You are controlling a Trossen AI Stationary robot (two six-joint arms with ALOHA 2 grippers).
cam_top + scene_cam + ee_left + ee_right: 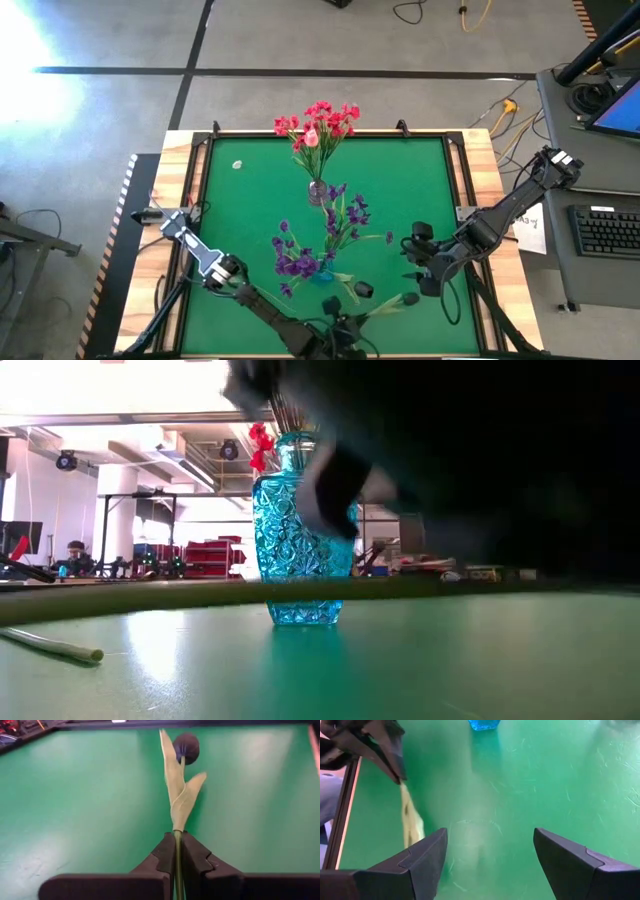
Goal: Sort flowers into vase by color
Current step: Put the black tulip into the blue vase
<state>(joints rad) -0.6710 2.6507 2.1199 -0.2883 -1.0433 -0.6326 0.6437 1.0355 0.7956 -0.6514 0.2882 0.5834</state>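
Observation:
A clear vase [318, 190] at mid table holds red and pink flowers [318, 122] that lean toward the far edge. Nearer stands a blue cut-glass vase [300, 540], with purple sprays [300, 260] spreading out from it. My left gripper [356, 320], by the near edge, is shut on a tulip [180, 785] with pale leaves and a dark bud [186, 747]. My right gripper [490, 865] hangs open above the mat right of the blue vase, nothing between its fingers. My left gripper pinches the tulip's thin green stem [177, 840] between its two fingers, just below the leaves. The fingers run along the stem, slanting slightly down toward the table's right side. Leaves and bud stick out ahead of the fingertips, low over the mat; whether the bud touches it I cannot tell.
A pale stem end [60, 647] lies on the mat near the front. A small white thing [237, 165] sits at the far left of the mat. A wooden border [480, 160] frames the mat. Bare green mat [250, 200] lies left of the vases.

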